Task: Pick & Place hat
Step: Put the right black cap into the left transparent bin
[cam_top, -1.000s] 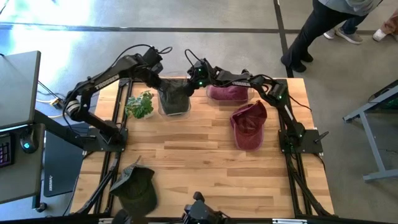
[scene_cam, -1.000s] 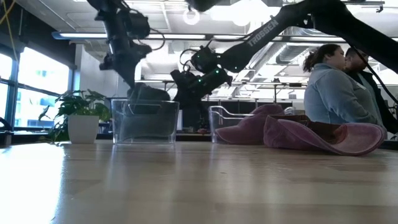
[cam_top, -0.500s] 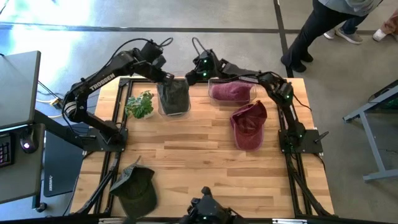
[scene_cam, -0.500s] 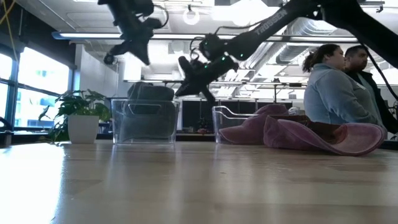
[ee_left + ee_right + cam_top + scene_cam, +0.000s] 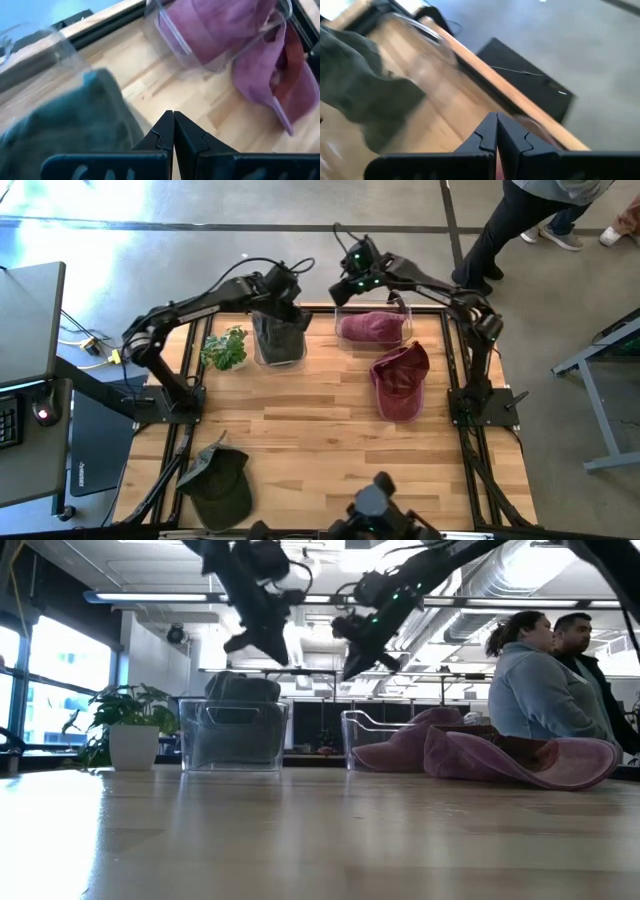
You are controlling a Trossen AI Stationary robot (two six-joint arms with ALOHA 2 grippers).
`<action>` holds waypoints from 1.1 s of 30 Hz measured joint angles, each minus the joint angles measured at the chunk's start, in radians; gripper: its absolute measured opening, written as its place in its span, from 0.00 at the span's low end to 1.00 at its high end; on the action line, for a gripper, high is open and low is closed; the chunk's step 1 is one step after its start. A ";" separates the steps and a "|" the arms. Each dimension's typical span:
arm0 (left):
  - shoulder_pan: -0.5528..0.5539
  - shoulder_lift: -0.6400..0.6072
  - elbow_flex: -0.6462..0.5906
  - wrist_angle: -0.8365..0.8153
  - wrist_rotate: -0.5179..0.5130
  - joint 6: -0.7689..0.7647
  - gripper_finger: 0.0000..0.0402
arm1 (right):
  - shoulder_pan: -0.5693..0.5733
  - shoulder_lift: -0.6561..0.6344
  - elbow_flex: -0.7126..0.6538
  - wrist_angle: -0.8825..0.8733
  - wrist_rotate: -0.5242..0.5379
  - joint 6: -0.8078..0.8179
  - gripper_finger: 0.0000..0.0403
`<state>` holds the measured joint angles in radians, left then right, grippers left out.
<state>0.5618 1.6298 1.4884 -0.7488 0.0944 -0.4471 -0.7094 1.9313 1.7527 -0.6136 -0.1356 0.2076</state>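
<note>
A dark green hat (image 5: 280, 337) lies bunched in a clear bin (image 5: 258, 358) at the table's far side, its crown above the rim (image 5: 240, 690). My left gripper (image 5: 288, 292) hangs shut just above that bin's right side, touching nothing. A maroon hat (image 5: 370, 328) fills a second clear bin (image 5: 404, 310) to the right. My right gripper (image 5: 344, 286) is shut in the air over the far edge between the two bins. Another maroon hat (image 5: 400, 380) lies on the table right of centre, and another dark green hat (image 5: 218, 480) rests at the near left.
A potted plant (image 5: 225, 348) stands left of the green hat's bin. Bare wood (image 5: 310, 420) spreads across the table's middle and near right. People (image 5: 540, 680) stand beyond the table's far right corner.
Both grippers have risen away from the green hat's bin. The left one has moved up and toward the table's right edge. The right one has climbed higher and drawn off toward the far right, tipping more steeply downward. The green hat stays in its bin.
</note>
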 joint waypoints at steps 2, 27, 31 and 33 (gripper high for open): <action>0.001 0.040 0.002 0.049 -0.001 0.006 0.00 | -0.007 -0.032 0.000 -0.064 0.040 -0.037 0.00; 0.041 0.198 0.001 -0.218 -0.201 0.047 0.00 | 0.004 -0.155 0.000 -0.227 0.145 -0.104 0.00; 0.042 0.196 0.001 -0.254 -0.203 0.045 0.00 | 0.016 -0.155 0.000 -0.226 0.145 -0.104 0.00; 0.041 0.188 0.001 -0.269 -0.203 0.031 0.00 | 0.020 -0.155 0.000 -0.223 0.144 -0.104 0.00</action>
<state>0.6029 1.8180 1.4899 -1.0178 -0.1083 -0.4157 -0.6897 1.7760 1.7527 -0.8369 0.0085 0.1036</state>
